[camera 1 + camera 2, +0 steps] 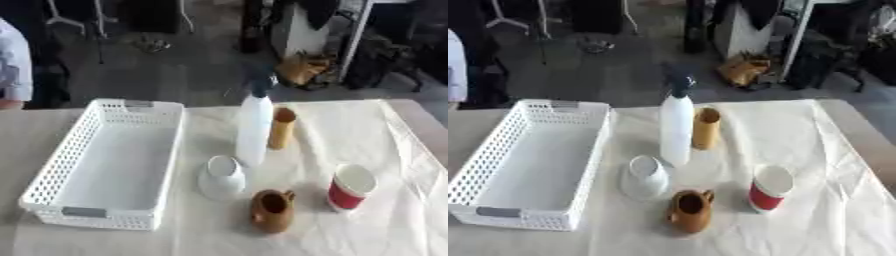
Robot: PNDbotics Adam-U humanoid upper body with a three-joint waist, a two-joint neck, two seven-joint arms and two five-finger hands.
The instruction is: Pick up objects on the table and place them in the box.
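waiting upright beside the empty white basket [52,165], spray bottle [255,127], tube [282,128], cups [353,186] and brown jug [272,210] sit within reach; no hand shows, so hand state can't be told.

Basket [63,165] on table's [35,125] left side, long axis running front to back, nothing in it. Cloth [350,135] covers table's middle and right. On cloth: spray bottle [255,127] upright near table centre; tube [281,128] just right of it, upright. Cup [220,177] in front of bottle. Jug [272,210] nearest front edge. Paper cup [351,187] right of jug, upright.
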